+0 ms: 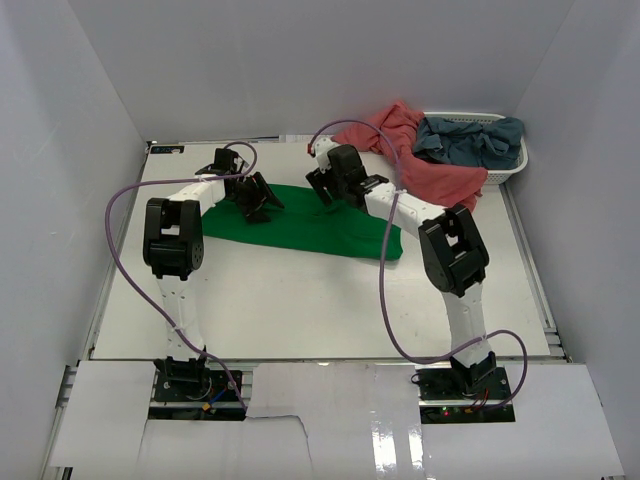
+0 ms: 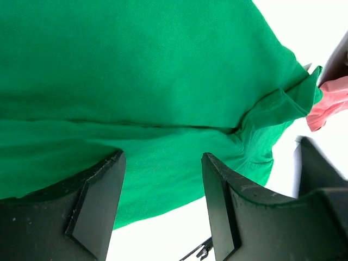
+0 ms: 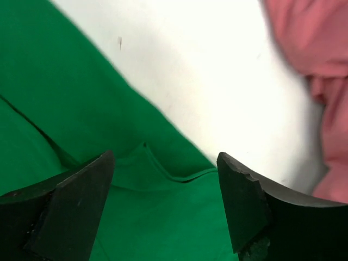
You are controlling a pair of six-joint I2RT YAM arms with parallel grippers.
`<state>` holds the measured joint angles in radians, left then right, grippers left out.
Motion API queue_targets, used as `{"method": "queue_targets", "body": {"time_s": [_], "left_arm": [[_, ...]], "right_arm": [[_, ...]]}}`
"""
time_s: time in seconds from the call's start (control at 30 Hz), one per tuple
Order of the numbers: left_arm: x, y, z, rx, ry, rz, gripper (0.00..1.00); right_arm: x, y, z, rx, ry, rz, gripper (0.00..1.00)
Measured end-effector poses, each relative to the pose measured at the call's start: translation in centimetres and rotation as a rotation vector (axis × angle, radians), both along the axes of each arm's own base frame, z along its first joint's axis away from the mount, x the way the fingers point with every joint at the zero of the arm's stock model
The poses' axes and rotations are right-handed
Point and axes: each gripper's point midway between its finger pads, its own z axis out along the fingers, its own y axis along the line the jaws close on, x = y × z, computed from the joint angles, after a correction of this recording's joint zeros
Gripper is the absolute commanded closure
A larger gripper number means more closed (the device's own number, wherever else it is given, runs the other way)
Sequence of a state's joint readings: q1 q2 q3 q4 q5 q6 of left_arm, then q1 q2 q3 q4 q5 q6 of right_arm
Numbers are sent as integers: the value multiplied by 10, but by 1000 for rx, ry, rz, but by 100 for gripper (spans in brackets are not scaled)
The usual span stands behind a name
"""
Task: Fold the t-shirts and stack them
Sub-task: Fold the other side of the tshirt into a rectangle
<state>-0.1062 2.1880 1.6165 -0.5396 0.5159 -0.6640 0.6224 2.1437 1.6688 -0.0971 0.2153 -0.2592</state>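
Observation:
The bright green t-shirt (image 1: 300,228) lies folded in a long band across the middle of the table. It fills the left wrist view (image 2: 136,70) and the lower left of the right wrist view (image 3: 81,141). My left gripper (image 1: 258,203) is open and empty above the shirt's left half. My right gripper (image 1: 328,192) is open and empty above the shirt's far edge near its middle (image 3: 166,212). The salmon-pink t-shirt (image 1: 420,160) lies heaped at the back right, half over the basket rim. The grey-blue t-shirt (image 1: 470,140) lies in the basket.
A white slatted basket (image 1: 505,172) stands at the back right corner. White walls close in the table on three sides. Purple cables loop from both arms.

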Motion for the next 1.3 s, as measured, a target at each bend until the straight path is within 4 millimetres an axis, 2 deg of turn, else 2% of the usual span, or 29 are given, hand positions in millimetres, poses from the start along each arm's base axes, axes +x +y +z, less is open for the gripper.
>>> {"method": "queue_targets", "body": {"time_s": [0.1, 0.2, 0.27, 0.3, 0.33, 0.4, 0.6, 0.73, 0.77, 0.8, 0.83, 0.9, 0.93, 1.1, 1.3], "left_arm": [[-1, 0, 0, 2, 1, -3, 31], [-1, 0, 0, 3, -1, -6, 31], [-1, 0, -1, 5, -3, -11, 31], [-2, 1, 0, 7, -3, -13, 31], [-2, 1, 0, 10, -5, -19, 31], [-3, 2, -1, 17, -9, -30, 31], [-10, 7, -1, 63, -13, -59, 32], [-12, 10, -1, 86, -11, -67, 32], [-13, 11, -2, 91, -10, -69, 32], [-14, 11, -2, 94, -8, -69, 32], [-14, 12, -2, 95, -7, -71, 32], [-14, 12, -2, 97, -7, -72, 32], [-14, 12, -2, 98, -8, -74, 32], [-15, 12, -3, 100, -9, -77, 32], [-15, 11, -3, 100, -8, -79, 32]], "right_arm": [[4, 3, 35, 66, -78, -5, 17], [4, 4, 58, 109, -116, -10, 20], [2, 5, 62, 131, -113, -15, 32], [0, 6, 62, 144, -101, -19, 41], [-3, 6, 58, 149, -78, -23, 67], [-11, 5, 49, 164, -22, -36, 91], [-43, 3, 19, 209, 201, -65, 92], [-55, 6, 14, 228, 296, -74, 92], [-56, 7, 14, 235, 308, -73, 91], [-56, 10, 15, 245, 320, -72, 78], [-57, 11, 15, 252, 331, -71, 71], [-57, 15, 15, 263, 348, -74, 61], [-56, 16, 15, 268, 354, -76, 58], [-56, 19, 10, 276, 399, -101, 57], [-39, 30, 14, 340, 433, -167, 56]]}}
